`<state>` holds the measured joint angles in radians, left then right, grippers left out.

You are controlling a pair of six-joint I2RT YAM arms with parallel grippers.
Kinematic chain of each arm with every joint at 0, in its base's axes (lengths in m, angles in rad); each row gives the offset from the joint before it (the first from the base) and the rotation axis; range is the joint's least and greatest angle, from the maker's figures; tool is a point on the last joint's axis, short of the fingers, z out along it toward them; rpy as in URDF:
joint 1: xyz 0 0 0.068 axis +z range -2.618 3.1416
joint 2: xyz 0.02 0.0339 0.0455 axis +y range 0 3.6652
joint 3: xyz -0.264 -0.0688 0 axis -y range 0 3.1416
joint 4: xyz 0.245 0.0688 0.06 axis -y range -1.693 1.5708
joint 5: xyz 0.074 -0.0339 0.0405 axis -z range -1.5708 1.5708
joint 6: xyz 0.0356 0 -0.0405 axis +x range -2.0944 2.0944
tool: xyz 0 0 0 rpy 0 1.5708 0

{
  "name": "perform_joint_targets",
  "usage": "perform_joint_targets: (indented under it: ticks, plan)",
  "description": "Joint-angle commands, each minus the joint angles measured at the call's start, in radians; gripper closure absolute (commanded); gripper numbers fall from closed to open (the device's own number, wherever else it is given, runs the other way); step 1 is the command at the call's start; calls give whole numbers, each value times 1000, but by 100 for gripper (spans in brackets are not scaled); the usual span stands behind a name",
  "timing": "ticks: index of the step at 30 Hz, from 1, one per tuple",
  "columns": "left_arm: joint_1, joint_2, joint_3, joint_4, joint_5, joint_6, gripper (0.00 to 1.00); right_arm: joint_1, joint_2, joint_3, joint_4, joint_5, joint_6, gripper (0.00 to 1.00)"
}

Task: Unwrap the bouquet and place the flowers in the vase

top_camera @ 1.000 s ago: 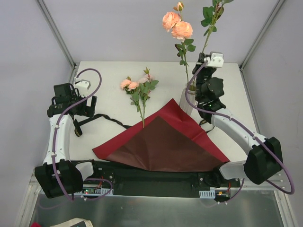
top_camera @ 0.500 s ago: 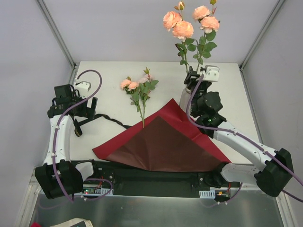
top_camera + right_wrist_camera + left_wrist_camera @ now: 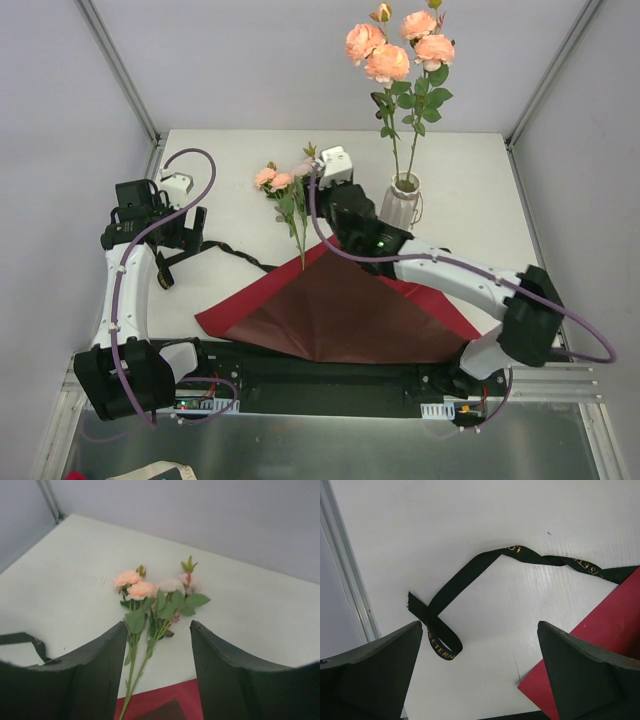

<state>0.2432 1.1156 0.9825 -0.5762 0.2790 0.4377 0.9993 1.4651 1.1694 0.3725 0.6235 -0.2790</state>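
Bouquet paper [image 3: 340, 310]: a dark red sheet lying open and flat on the near middle of the table [image 3: 480, 180].
Right gripper [image 3: 157, 630]: reaches over the paper's far corner with its fingers parted and nothing between them, pointing toward the loose flowers.
Left gripper [image 3: 479, 630]: at the table's left side, fingers spread wide and empty, above the ribbon.
Flowers in the vase [image 3: 395, 50]: two leafy stems of peach-pink roses stand upright, their heads high over the table.
Loose flowers [image 3: 293, 190]: a small bunch lying on the table left of the vase, with the stem ends at the paper's far corner.
Vase [image 3: 403, 203]: whitish and ribbed, upright just beyond the paper's far right edge.
Ribbon [image 3: 485, 565]: black with gold lettering, lying loose and curled on the table, one end reaching the paper's edge.
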Motion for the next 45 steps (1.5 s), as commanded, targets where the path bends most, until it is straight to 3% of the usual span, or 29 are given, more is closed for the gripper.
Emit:
perform_joint_targets:
  ticks: [1,5,9,17,33,45]
  plan:
    - [2,-22,-11,4,11,18,1,-14,187,178,-263,-134,178,42]
    - [2,-25,-16,12,9,21,1,-45,362,289,-407,-197,277,37]
    - [1,-28,-19,13,11,21,1,-96,477,312,-446,-261,402,36]
    - [2,-28,-34,22,9,33,1,-165,596,335,-437,-357,477,46]
    - [1,-16,-53,42,9,42,1,-168,603,319,-399,-374,491,48]
    - [2,-20,-51,42,14,45,1,-145,689,430,-560,-235,534,57]
